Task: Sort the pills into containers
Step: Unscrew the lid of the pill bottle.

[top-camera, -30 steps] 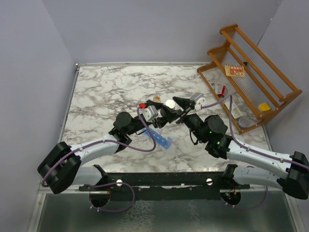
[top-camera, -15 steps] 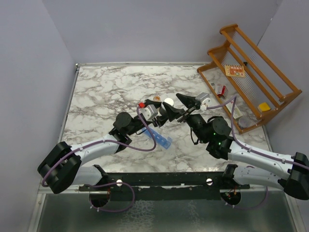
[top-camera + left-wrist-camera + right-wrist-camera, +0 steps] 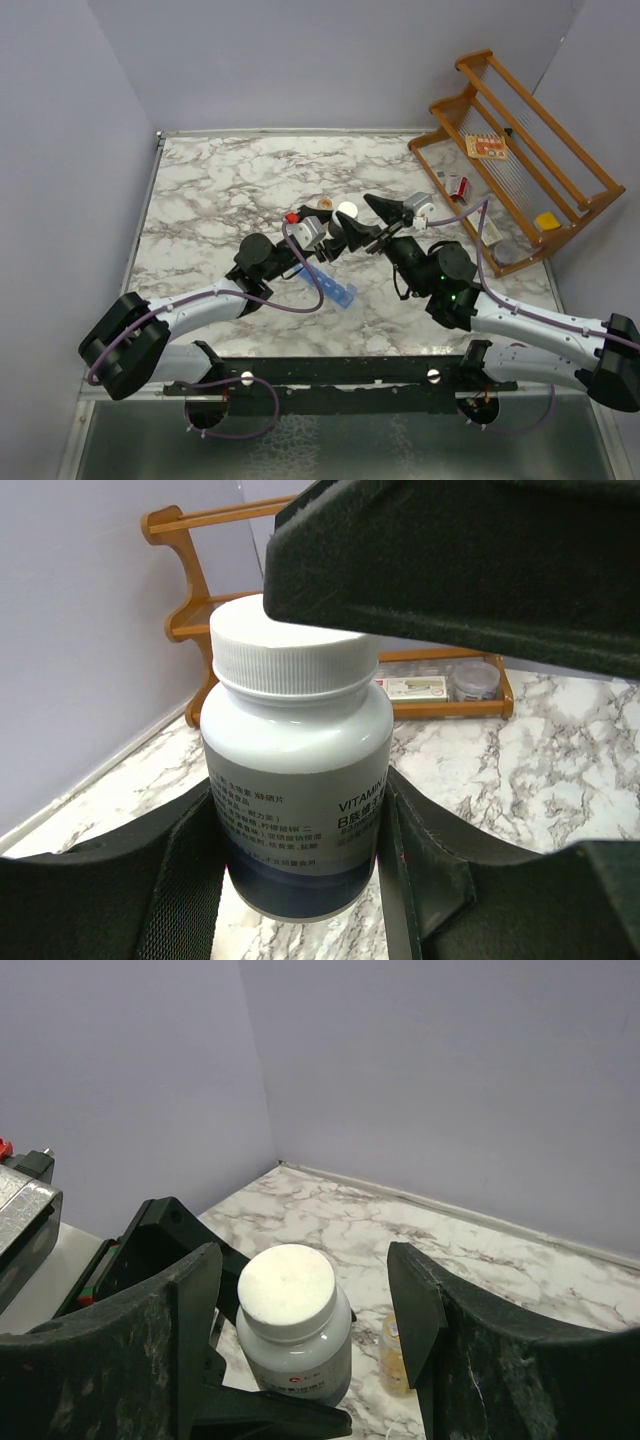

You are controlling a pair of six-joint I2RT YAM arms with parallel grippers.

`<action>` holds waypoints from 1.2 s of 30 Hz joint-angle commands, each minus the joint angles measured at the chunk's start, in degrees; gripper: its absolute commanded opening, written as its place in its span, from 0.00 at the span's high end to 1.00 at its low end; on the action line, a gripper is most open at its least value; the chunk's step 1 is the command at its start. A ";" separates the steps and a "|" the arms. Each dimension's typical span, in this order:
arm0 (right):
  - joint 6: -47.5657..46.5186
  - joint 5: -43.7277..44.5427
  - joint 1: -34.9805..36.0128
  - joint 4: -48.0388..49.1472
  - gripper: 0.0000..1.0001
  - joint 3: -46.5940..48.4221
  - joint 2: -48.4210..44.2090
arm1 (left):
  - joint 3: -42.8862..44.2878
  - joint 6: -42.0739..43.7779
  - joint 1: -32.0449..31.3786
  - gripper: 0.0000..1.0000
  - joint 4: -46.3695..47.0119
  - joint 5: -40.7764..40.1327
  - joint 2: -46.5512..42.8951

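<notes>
A white pill bottle [image 3: 300, 740] with a white cap [image 3: 288, 1288] stands upright between the pads of my left gripper [image 3: 298, 820], which is shut on its body. In the top view the bottle [image 3: 347, 211] is mid-table. My right gripper [image 3: 303, 1260] is open, with one finger on each side of the cap and a gap to both. The containers [image 3: 331, 283], a blue strip of compartments, lie on the marble just in front of the left gripper [image 3: 340, 232]. The pills are out of view.
A small amber bottle [image 3: 396, 1354] stands on the marble just beyond the white one. A wooden rack [image 3: 520, 150] holding small items fills the back right corner. Purple walls close in the left side and the back.
My right gripper's jaws have spread wider around the cap and the gripper has shifted slightly. The left gripper still holds the bottle in the same spot.
</notes>
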 commanded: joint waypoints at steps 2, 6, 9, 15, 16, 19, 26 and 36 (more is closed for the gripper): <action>0.10 1.52 0.56 0.33 0.33 0.66 1.04 | -0.03 -0.11 -0.28 1.00 3.40 -1.67 0.39; -0.07 1.78 0.55 0.48 0.33 0.71 1.37 | 0.10 -0.44 -0.31 1.00 3.50 -1.30 0.21; -0.25 1.84 0.56 0.54 0.34 0.76 1.67 | 0.23 -0.50 -0.31 1.00 3.49 -0.94 0.31; -0.22 1.88 0.51 0.56 0.38 0.75 1.66 | -0.10 -0.81 -0.29 1.00 3.59 -0.77 0.48; -0.25 1.72 0.54 0.71 0.39 0.69 1.63 | -0.09 -0.89 -0.31 1.00 3.64 -0.64 0.53; -0.17 1.76 0.48 0.79 0.41 0.63 1.74 | -0.10 -0.89 -0.28 1.00 3.68 -0.50 0.49; 0.18 1.53 0.56 0.13 0.36 1.43 2.87 | -0.07 -0.90 -0.32 1.00 3.77 -0.17 0.14; -0.39 1.50 0.52 1.44 0.41 0.78 2.07 | -0.29 -0.94 -0.32 1.00 3.77 -0.24 0.38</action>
